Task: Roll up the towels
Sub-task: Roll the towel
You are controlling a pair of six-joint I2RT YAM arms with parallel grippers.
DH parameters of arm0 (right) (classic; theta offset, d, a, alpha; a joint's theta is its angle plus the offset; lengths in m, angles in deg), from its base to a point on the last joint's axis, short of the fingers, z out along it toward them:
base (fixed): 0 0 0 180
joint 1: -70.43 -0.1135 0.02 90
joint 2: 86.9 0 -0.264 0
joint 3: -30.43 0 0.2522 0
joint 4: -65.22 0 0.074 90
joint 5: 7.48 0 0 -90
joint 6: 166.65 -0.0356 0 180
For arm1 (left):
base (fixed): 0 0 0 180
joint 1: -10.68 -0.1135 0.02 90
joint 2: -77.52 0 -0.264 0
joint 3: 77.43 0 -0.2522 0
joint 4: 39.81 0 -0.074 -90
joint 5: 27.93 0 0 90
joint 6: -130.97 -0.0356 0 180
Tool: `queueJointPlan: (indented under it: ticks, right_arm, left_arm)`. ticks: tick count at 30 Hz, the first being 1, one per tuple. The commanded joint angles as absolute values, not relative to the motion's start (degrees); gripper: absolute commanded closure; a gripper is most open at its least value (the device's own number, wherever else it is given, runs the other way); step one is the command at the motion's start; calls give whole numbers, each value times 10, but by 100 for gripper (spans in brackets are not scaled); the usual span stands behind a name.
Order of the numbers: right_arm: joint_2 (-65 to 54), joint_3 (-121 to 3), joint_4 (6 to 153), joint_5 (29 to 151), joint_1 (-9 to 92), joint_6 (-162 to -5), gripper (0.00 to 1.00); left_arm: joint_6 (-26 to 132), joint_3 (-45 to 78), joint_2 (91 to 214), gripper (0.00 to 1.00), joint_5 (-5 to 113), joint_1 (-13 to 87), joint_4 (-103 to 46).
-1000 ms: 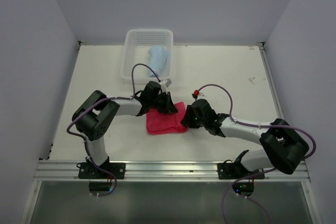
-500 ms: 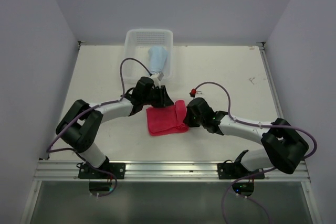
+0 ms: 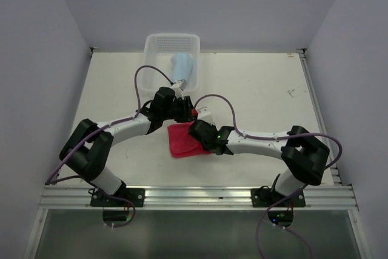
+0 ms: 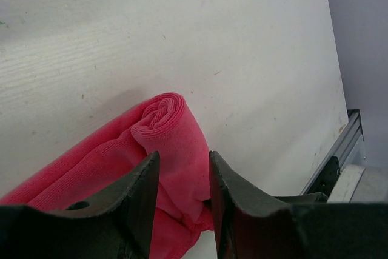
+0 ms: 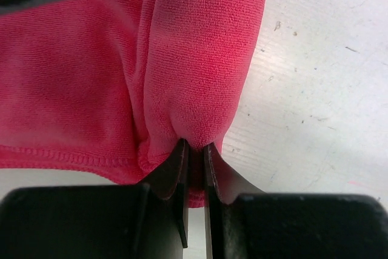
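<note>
The pink-red towel (image 3: 180, 142) lies mid-table, partly rolled, its rolled edge toward the right arm. My right gripper (image 3: 196, 130) reaches over it from the right. In the right wrist view this gripper (image 5: 195, 145) is shut on a fold of the pink towel (image 5: 206, 59). My left gripper (image 3: 183, 115) is at the towel's far edge. Seen from the left wrist, that gripper (image 4: 183, 156) stands open, with the spiral end of the pink roll (image 4: 163, 119) showing between its fingers. The light blue towel (image 3: 183, 68) lies rolled in the basket.
The white mesh basket (image 3: 151, 47) stands at the table's back edge, just behind the left gripper. A metal rail (image 3: 200, 195) runs along the near edge by the arm bases. Grey walls close in both sides.
My left gripper has opened and let go of the towel. My right arm has turned its wrist over the towel and shut on its fold, and the towel's right part has bunched inward.
</note>
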State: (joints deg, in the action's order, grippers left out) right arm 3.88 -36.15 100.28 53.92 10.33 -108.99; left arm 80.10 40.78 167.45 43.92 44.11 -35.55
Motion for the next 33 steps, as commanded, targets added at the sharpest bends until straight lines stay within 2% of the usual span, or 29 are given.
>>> queueJointPlan:
  ticks: [1, 19, 23, 25, 29, 30, 33]
  right_arm:
    - [73, -399, 1063, 465, 78, -1080, 100]
    - [154, -463, 1067, 457, 55, -1085, 100]
    - [153, -462, 1063, 466, 55, -1086, 100]
    - [151, -461, 1061, 473, 54, -1088, 100]
    - [136, -461, 1061, 491, 56, -1093, 90]
    - [131, -460, 1061, 494, 57, -1093, 85]
    - [102, -456, 1062, 510, 62, -1093, 74]
  left_arm:
    - [817, 415, 1687, 58, 415, 441, -387]
    - [854, 444, 1738, 60, 384, 469, -460]
    - [828, 450, 1758, 65, 412, 470, -436]
    - [822, 456, 1766, 72, 423, 470, -427]
    - [806, 464, 1768, 87, 447, 469, -401]
    - [803, 468, 1766, 89, 453, 469, -397]
    - [779, 470, 1761, 91, 482, 466, -370]
